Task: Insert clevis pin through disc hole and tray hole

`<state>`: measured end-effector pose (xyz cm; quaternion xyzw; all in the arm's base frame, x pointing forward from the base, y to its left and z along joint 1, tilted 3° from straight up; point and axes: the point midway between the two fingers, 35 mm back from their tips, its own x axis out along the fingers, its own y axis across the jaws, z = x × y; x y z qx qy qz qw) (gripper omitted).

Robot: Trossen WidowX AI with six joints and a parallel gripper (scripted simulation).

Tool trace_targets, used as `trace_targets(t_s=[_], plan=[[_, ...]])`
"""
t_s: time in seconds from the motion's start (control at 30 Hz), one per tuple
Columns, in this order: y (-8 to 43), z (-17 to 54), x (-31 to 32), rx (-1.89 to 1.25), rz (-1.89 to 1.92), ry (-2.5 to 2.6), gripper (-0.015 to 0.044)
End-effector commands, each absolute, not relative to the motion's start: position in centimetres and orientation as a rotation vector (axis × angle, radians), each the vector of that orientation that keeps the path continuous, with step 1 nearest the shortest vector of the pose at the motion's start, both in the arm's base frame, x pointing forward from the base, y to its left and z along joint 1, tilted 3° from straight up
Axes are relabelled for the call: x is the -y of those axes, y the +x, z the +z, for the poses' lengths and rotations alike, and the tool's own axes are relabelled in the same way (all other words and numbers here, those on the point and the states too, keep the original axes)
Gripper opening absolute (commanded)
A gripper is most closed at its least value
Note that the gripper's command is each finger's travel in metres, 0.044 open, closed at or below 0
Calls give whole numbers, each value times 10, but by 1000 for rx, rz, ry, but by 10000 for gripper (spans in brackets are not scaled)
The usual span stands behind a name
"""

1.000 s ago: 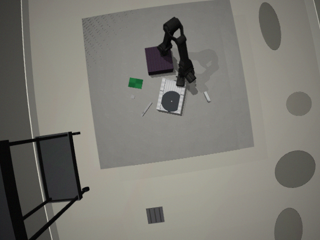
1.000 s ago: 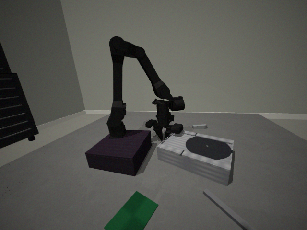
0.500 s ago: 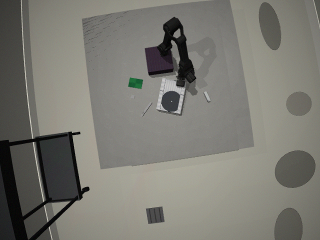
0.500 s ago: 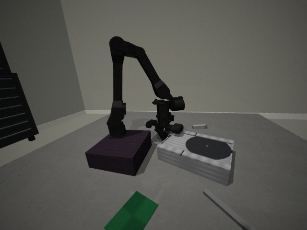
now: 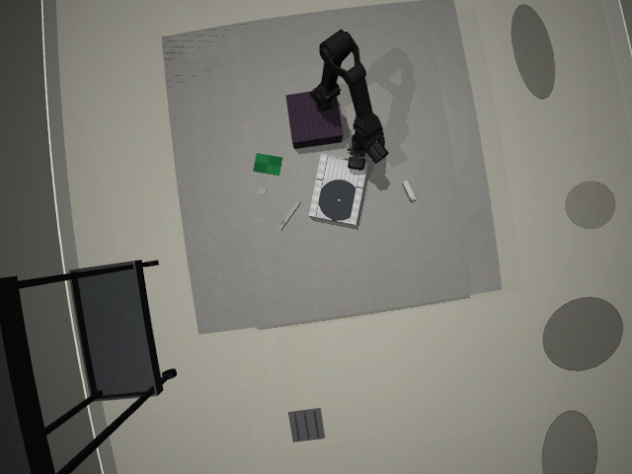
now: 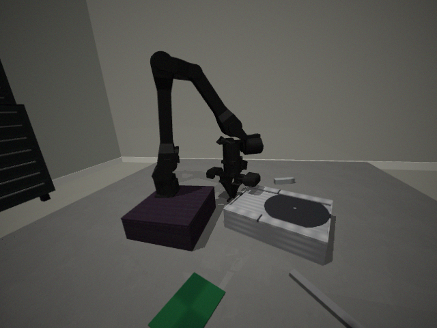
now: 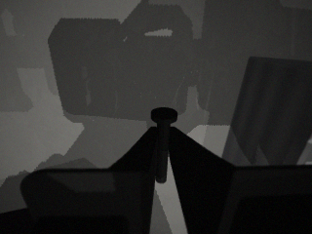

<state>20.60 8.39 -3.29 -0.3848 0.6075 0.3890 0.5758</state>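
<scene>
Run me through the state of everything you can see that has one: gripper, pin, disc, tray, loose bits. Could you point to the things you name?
Gripper (image 6: pixel 231 198) (image 7: pixel 162 133): shut on the pin.
Pin (image 7: pixel 164 116): held between the fingers, not in the disc's hole.
Disc (image 5: pixel 333 204) (image 6: pixel 282 212): lying flat in the tray, hole uncovered.
Tray (image 5: pixel 326 218) (image 6: pixel 275 236): upright, rim up.
Green plate (image 5: pixel 267 164) (image 6: pixel 192 300): lying flat.
Thin bar (image 5: pixel 289 216) (image 6: pixel 317 296): lying on the table.
White block (image 5: pixel 409 191) (image 6: pixel 284 180): lying on its side.

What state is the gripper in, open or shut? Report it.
Shut on the clevis pin: in the wrist view, the gripper's fingers close around its shank.
</scene>
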Motion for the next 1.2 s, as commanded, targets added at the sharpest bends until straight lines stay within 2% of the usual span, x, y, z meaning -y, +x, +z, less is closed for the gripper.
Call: trace_targets(t_s=[0.0, 0.5, 1.17], plan=[[209, -20, -85, -1405, 906, -901, 0], [211, 22, -86, -1405, 906, -901, 0], [202, 8, -82, -1405, 920, -921, 0]])
